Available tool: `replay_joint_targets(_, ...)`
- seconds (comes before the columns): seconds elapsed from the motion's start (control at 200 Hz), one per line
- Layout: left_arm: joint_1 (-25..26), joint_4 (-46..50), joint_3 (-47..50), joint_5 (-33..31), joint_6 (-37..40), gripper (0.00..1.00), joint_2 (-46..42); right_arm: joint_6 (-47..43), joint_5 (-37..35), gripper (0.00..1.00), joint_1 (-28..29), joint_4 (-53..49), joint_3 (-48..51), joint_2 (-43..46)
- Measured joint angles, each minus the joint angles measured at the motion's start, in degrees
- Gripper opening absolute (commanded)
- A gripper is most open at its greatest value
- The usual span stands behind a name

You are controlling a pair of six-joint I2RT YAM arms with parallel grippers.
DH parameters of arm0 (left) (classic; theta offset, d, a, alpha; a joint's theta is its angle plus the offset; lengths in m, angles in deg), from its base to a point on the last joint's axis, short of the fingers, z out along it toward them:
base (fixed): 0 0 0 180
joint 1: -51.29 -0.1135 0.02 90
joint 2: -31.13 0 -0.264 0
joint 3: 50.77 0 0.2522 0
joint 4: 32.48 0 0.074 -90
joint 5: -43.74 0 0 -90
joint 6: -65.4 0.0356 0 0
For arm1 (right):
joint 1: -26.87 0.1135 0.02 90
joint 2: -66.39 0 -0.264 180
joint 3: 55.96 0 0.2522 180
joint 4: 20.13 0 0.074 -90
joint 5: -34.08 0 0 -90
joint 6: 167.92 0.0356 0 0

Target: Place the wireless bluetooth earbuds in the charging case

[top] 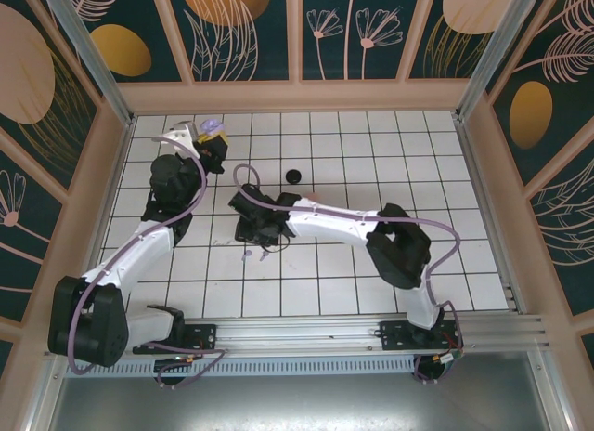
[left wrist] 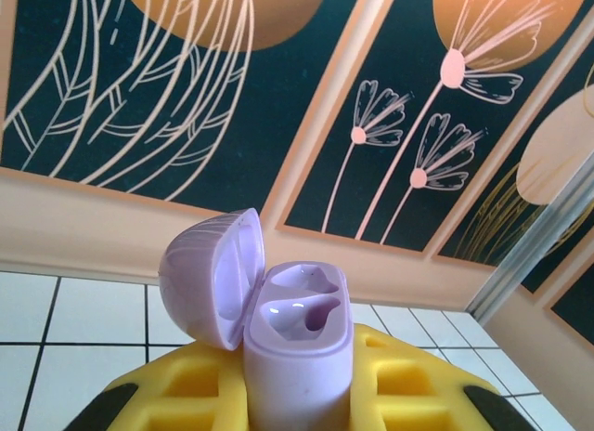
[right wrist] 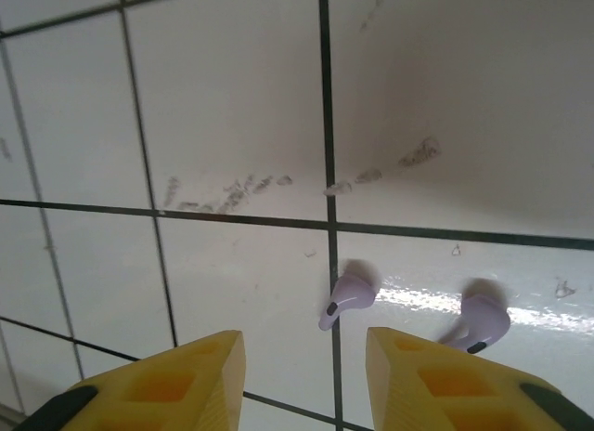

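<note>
- The left hand [left wrist: 299,408] is seen clamped on the lilac charging case [left wrist: 299,333]; the case is held upright between the yellow fingers [left wrist: 181,389]; its lid [left wrist: 209,278] is swung open to the left in the wrist view, and two hollow wells are exposed in its top.
- In the top view this hand is found at the far left of the white tiled tabletop [top: 390,152], near the back wall.
- The right hand [right wrist: 306,380] is held low over the tiles with its yellow fingers spread apart; nothing is gripped between them.
- Two lilac earbuds are laid on the tabletop just beyond those fingers; the left earbud [right wrist: 345,299] is placed against a dark grout line [right wrist: 327,124], in line with the gap between the fingers; the right earbud [right wrist: 483,321] is set beside it, just ahead of the right finger; the two are not touching.
- In the top view the earbuds are seen as small pale specks at the near side of the right hand, well apart from the charging case.
- A small black object [top: 293,176] is laid on a tile farther back; what it is cannot be told.
- Grey scuff marks [right wrist: 232,191] are seen on the tiles beyond the earbuds.
</note>
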Motion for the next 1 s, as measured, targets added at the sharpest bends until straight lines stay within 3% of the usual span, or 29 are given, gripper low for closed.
replay_joint_targets(0.571,-1.44,-4.57,4.09,0.02,-3.39,0.0,-0.33,4.66,0.48,0.39,1.01,-7.13,-9.4,-9.2)
replay_joint_targets(1.001,-1.81,-6.64,4.39,0.11,-4.26,0.0,-0.35,4.81,1.9,0.4,1.01,-8.59,-10.45,-11.65)
